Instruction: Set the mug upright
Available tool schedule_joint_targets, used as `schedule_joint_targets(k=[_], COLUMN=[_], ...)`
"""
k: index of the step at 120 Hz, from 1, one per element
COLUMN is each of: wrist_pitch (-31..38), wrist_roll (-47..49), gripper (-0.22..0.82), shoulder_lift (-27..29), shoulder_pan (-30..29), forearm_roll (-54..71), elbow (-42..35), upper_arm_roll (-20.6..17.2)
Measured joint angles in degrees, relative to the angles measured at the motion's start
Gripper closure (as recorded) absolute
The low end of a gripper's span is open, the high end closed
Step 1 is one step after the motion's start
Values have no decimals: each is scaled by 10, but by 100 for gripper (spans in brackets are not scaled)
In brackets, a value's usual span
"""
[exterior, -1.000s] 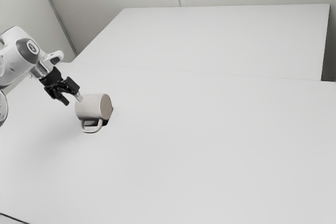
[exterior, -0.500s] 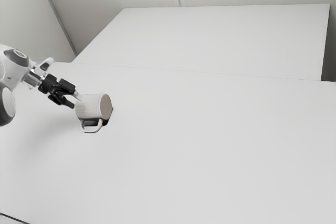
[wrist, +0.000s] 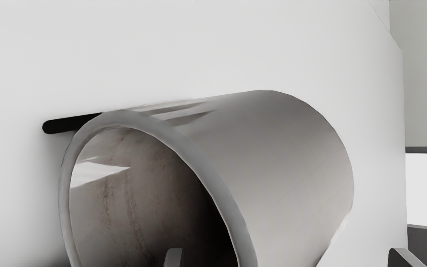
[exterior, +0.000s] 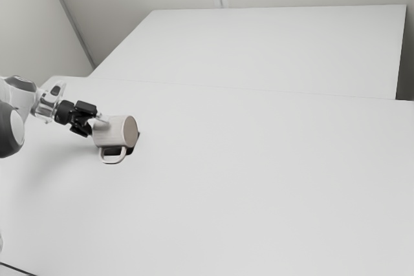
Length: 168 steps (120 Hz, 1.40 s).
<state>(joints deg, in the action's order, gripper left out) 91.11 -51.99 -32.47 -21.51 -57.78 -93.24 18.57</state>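
Here's the mug (exterior: 111, 132) on my screen, lying on its side on the bench (exterior: 259, 179), over toward the exterior view's left. Its base faces the exterior view's right, its mouth opens toward my arm (exterior: 22, 98), and the handle (exterior: 114, 158) juts out on the near side, low by the bench, with a dark shadow (exterior: 132, 149) beside it.

My claw (exterior: 96, 126) is right down at the mouth end, reaching in from the exterior view's left, and its fingers stand well apart. On the wrist view, one fingertip (wrist: 174, 258) sits across the mug's dark opening, and the other (wrist: 402, 257) is out past the outer wall, so the near stretch of rim (wrist: 213, 181) runs between them. They aren't clamped on anything. How deep that first finger goes, or whether it touches the mug, I can't tell. The mug isn't upright.
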Motion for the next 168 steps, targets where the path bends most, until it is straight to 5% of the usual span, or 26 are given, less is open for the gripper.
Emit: schedule_joint_targets(k=[40, 65, 86, 134, 168], wrist_pitch=[-33, -42, -51, -52, 37], wrist_roll=[1, 3, 6, 12, 77], gripper=[4, 49, 68, 77, 78], shoulder_lift=[1, 2, 2, 5, 59], shoulder_pan=[-1, -1, -1, 0, 39], forearm_roll=[-25, -33, -51, -64, 20], elbow=[7, 6, 4, -4, -7], upper_arm_roll=[0, 1, 0, -6, -20])
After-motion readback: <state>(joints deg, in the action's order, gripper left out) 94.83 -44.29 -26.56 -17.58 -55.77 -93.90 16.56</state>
